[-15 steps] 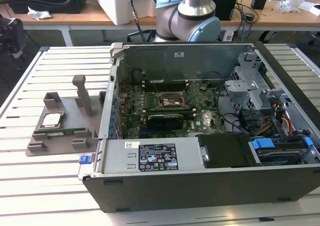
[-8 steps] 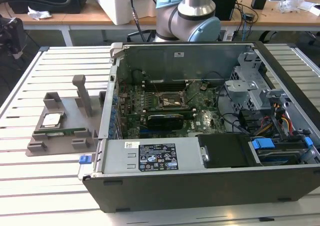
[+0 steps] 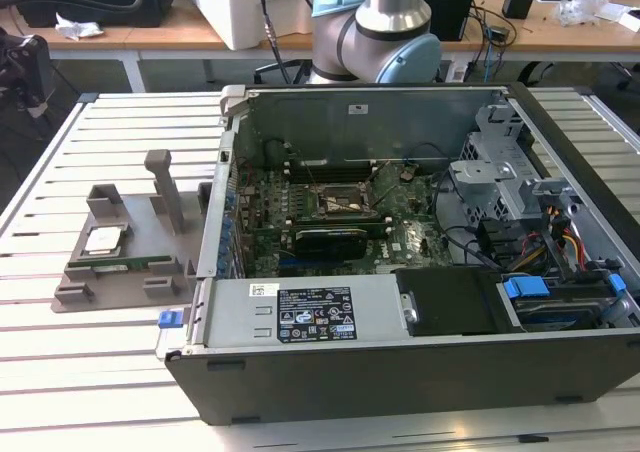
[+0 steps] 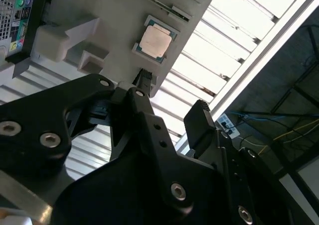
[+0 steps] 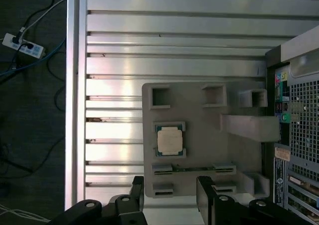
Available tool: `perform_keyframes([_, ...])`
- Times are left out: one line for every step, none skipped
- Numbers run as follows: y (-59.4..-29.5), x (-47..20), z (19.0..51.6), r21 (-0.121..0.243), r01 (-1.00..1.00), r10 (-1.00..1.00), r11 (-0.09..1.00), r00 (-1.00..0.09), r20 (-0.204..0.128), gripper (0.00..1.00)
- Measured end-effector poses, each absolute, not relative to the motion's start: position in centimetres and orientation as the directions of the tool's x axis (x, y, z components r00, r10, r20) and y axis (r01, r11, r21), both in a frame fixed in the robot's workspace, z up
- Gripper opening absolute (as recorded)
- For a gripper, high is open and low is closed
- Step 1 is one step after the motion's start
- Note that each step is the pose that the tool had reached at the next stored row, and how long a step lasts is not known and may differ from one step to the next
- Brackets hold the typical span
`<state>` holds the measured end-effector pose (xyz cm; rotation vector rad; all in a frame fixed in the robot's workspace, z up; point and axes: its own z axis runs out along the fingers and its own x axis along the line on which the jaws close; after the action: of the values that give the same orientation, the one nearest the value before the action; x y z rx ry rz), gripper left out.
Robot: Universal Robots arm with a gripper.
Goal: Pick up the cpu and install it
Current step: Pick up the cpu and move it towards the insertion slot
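Note:
The cpu (image 3: 103,240) is a small square chip with a silver top and a thin green edge. It lies flat in a pocket of the grey holder (image 3: 120,277) on the slatted table, to the exterior view's left of the open computer case (image 3: 420,302). In both wrist views the cpu (image 5: 169,139) (image 4: 157,40) lies beyond the black fingers. My gripper (image 5: 172,192) (image 4: 172,95) hangs well above the holder, apart from the cpu. It is open, with nothing between its fingers (image 5: 135,191). The motherboard's socket (image 3: 345,204) sits inside the case.
A narrow green memory stick (image 5: 192,169) lies in a slot of the holder beside the cpu. Upright grey posts (image 3: 165,187) rise from the holder. A black graphics card (image 3: 325,237), cables and a drive cage (image 3: 500,172) crowd the case. The table edge (image 5: 75,110) runs beside the holder.

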<state>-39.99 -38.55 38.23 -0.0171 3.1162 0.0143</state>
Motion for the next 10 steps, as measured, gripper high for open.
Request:
perform_keyframes([-38.55,-40.0,38.08,0.009,-0.011,-0.011,1.0,-1.0,-0.025,0.54])
perform_keyframes([-38.55,-40.0,37.88,0.009,-0.011,-0.011,1.0,-1.0,-0.025,0.54])
perform_keyframes([-38.55,-39.99,37.71,0.009,-0.011,-0.011,1.0,-1.0,-0.025,0.54])
perform_keyframes([-38.55,-39.99,37.59,0.009,-0.011,-0.011,1.0,-1.0,-0.025,0.54])
perform_keyframes([-38.55,-39.99,37.51,0.009,-0.011,-0.011,1.0,-1.0,-0.025,0.54])
perform_keyframes([-38.55,-40.0,37.44,0.009,-0.011,-0.011,1.0,-1.0,-0.025,0.54])
perform_keyframes([-38.55,-40.0,37.33,0.009,-0.011,-0.011,1.0,-1.0,-0.025,0.54])
perform_keyframes([-38.55,-39.99,37.27,0.009,-0.011,-0.011,1.0,-1.0,-0.025,0.54])
perform_keyframes([-38.56,-39.99,37.2,0.009,-0.011,-0.011,1.0,-1.0,-0.025,0.54])
perform_keyframes([-38.55,-39.99,37.13,0.009,-0.011,-0.011,1.0,-1.0,-0.025,0.54])
